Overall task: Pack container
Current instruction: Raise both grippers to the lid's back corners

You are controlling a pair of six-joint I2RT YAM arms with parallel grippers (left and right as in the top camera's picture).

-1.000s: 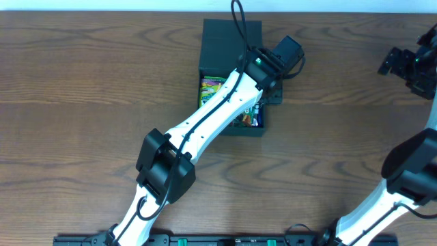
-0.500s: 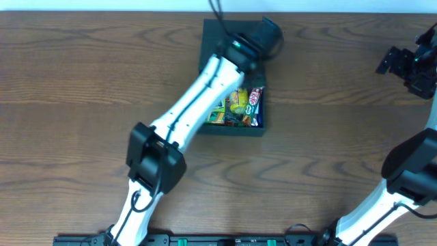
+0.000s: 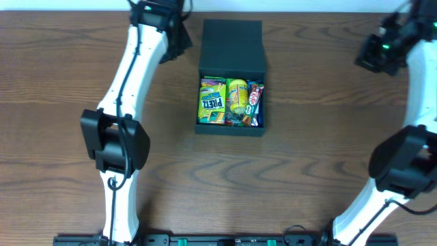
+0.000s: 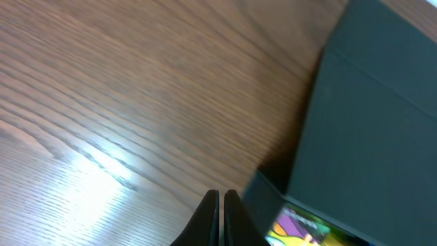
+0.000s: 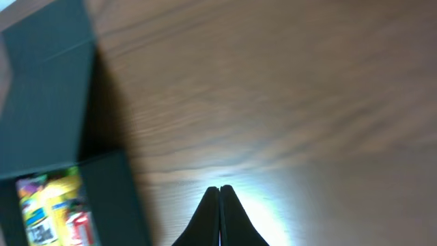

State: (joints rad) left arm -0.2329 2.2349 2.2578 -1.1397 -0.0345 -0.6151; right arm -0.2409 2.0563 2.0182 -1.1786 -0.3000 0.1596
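The dark teal container (image 3: 231, 130) sits at the back middle of the table, its hinged lid (image 3: 232, 42) folded open behind it. Snack packets (image 3: 230, 102) fill the open box: a yellow-green bag, a yellow one and a red-white bar. My left gripper (image 3: 179, 39) hangs shut and empty just left of the lid; in the left wrist view its tips (image 4: 220, 195) are pressed together beside the container (image 4: 369, 123). My right gripper (image 3: 373, 55) is shut and empty far to the right; the right wrist view has its tips (image 5: 219, 188) over bare wood, with the container (image 5: 48, 102) at the left.
The brown wooden table (image 3: 307, 157) carries only the container. The left arm (image 3: 130, 75) stretches up the left side, the right arm (image 3: 410, 123) up the right edge. A black rail (image 3: 225, 240) runs along the front edge.
The left arm swung off the container to its back left, uncovering the packets, and its gripper shut. The right gripper shifted a little left and shut.
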